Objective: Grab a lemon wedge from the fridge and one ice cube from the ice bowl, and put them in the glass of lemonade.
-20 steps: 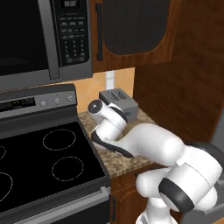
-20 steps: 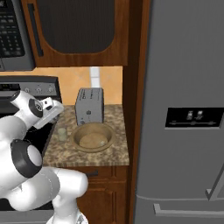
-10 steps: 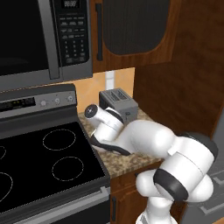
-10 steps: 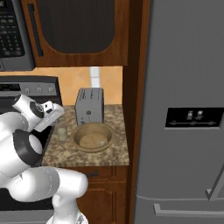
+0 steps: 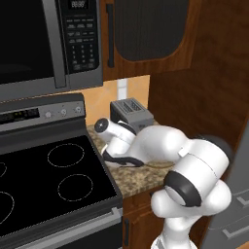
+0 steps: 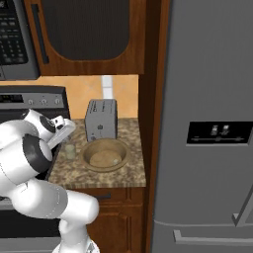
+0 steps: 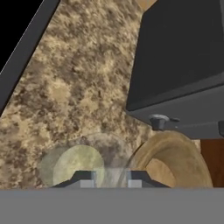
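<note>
My gripper (image 7: pixel 111 177) hangs just above the glass of lemonade (image 7: pixel 78 165), shut on a small pale translucent ice cube (image 7: pixel 114 174) between its fingertips. In the right base view the gripper (image 6: pixel 68 135) points down at the glass of lemonade (image 6: pixel 70 151) on the speckled counter, left of the tan ice bowl (image 6: pixel 105 155). The ice bowl (image 7: pixel 175 157) lies right of the glass in the hand view. The grey fridge (image 6: pixel 207 123) stands to the right with its doors shut. The lemon wedge is out of view.
A silver toaster (image 6: pixel 101 118) stands right behind the bowl and close to my hand; the toaster (image 7: pixel 179 65) looms dark in the hand view. The black stove (image 5: pixel 53 185) borders the counter on the left. A microwave (image 5: pixel 44 44) and wooden cabinets hang overhead.
My arm's elbow and upper links have moved up and away from the cameras, while the hand has edged slightly towards the glass. The grip has stayed the same.
</note>
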